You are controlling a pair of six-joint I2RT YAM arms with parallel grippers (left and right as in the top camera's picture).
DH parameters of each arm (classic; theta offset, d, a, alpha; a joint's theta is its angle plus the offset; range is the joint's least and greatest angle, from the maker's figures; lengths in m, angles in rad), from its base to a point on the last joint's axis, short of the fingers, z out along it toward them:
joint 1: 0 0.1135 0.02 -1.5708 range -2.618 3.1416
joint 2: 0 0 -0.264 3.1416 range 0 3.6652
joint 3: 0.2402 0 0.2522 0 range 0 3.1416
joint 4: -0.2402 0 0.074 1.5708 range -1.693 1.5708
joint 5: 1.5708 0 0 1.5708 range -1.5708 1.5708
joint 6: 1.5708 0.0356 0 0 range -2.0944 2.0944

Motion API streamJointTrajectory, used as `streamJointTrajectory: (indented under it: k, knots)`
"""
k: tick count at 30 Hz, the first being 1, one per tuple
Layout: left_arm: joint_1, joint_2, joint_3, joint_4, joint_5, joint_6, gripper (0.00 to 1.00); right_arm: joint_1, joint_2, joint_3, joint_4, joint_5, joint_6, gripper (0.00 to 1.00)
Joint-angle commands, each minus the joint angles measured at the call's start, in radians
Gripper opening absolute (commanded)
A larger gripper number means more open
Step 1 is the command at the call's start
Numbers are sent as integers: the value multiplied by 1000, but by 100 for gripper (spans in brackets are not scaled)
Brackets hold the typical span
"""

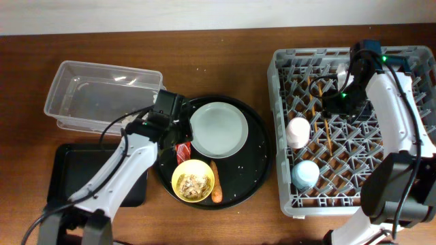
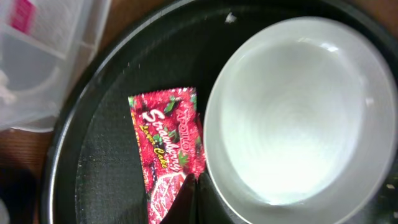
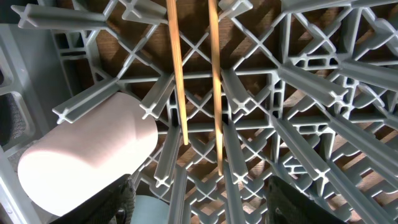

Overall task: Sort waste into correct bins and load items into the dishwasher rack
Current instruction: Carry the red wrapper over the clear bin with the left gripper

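While its arm stretches forward, left hand [image 1: 176, 133] overhangs red wrapper [image 2: 166, 152].

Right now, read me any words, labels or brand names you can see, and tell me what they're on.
"Strawberry": white script on the red snack wrapper.
Yellow line beneath it: blurred, possibly "Layer Cake".
Small brand mark at the wrapper's top: too blurred to read.
Pink label on the clear tub: unreadable.

You see dark brown wood-grain table [image 1: 225, 54] filling nearly whole overhead view. Pale off-white strip [image 1: 204, 13] runs along far edge; wall or floor, you cannot tell. Light soft, even.
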Motion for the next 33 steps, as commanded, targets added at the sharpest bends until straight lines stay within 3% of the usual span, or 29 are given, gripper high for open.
streamJointTrajectory:
  k: [1,2,3,4,5,6,7,9,12,18,32,33]
  knots:
    - [-5,-63,-4,-11,-32,3,0,6,-6,-9,-1,-7,7,67]
    - [-6,-66,-4,-11,-31,3,3,6,-6,-9,-1,-7,7,67]
    - [-7,-63,-5,-20,-30,3,25,6,-6,-9,-4,-7,7,67]
    - [-8,-61,-5,-34,-31,3,36,6,-6,-9,-6,-7,7,67]
    - [-8,-58,-5,-56,-29,3,54,6,-6,-9,-9,-7,7,67]
    - [-8,-55,-6,-76,-27,3,85,6,-6,-9,-8,-7,7,68]
    - [-8,-53,-6,-84,-27,3,99,6,-6,-9,-8,-7,7,68]
    - [-8,-53,-6,-111,-31,56,97,6,-6,-9,-8,-7,7,70]
    - [-32,-53,-14,-148,-32,56,46,6,-6,-9,-9,-7,7,71]
    - [-161,-43,-96,-109,-235,56,44,6,-6,-9,-8,-7,7,71]
    - [-158,138,-111,97,-238,50,45,6,-6,-9,-8,-19,7,71]
    - [-158,142,-111,97,-237,39,49,6,-6,-9,-8,-19,7,71]
